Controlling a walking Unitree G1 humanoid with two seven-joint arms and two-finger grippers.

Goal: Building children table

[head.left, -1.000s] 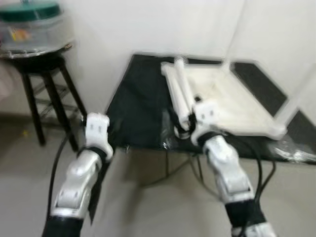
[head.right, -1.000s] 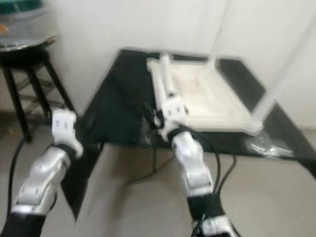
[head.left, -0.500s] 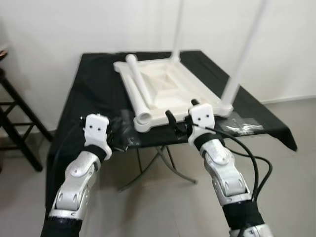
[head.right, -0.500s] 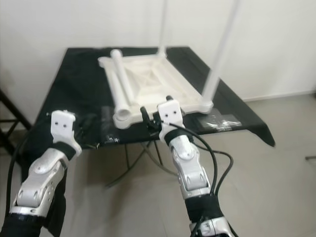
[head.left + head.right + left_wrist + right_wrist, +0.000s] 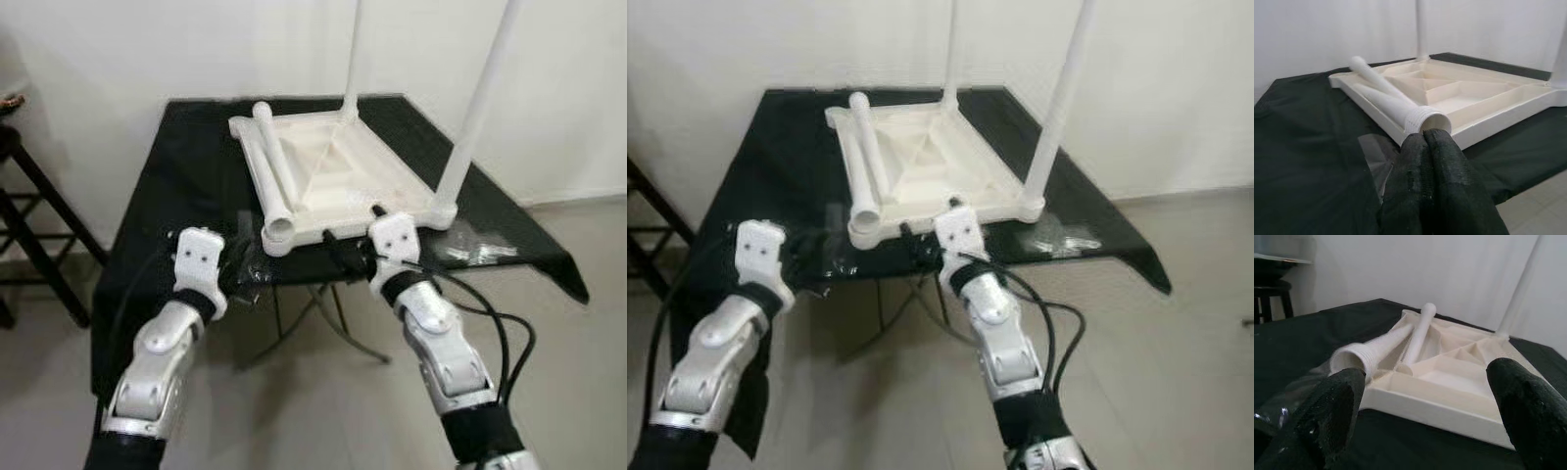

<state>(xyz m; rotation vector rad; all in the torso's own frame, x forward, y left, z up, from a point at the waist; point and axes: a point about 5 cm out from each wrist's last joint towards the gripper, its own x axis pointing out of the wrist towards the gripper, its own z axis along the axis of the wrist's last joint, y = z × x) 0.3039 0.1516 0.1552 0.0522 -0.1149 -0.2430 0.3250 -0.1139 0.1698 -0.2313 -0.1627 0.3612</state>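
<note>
A white children's table top (image 5: 343,171) lies upside down on a black-clothed table (image 5: 176,196). Two white legs stand upright in it, one at the near right corner (image 5: 475,117) and one at the far corner (image 5: 351,59). Two loose legs (image 5: 269,166) lie along its left side, one with its open end toward me. My left gripper (image 5: 1423,142) is shut and empty, hovering just before the end of the nearest loose leg (image 5: 1400,105). My right gripper (image 5: 1425,396) is open, facing the top's near edge (image 5: 1435,409), with its fingers (image 5: 328,243) close to that edge.
Clear plastic wrap (image 5: 485,245) lies on the cloth at the near right, and more sits under my left gripper (image 5: 1374,152). A dark stool (image 5: 24,206) stands to the left. A white wall runs behind; pale floor lies to the right.
The view swung from the stool round to face the table squarely. Both grippers have come nearer the white top's near edge; the left stays shut, the right open.
</note>
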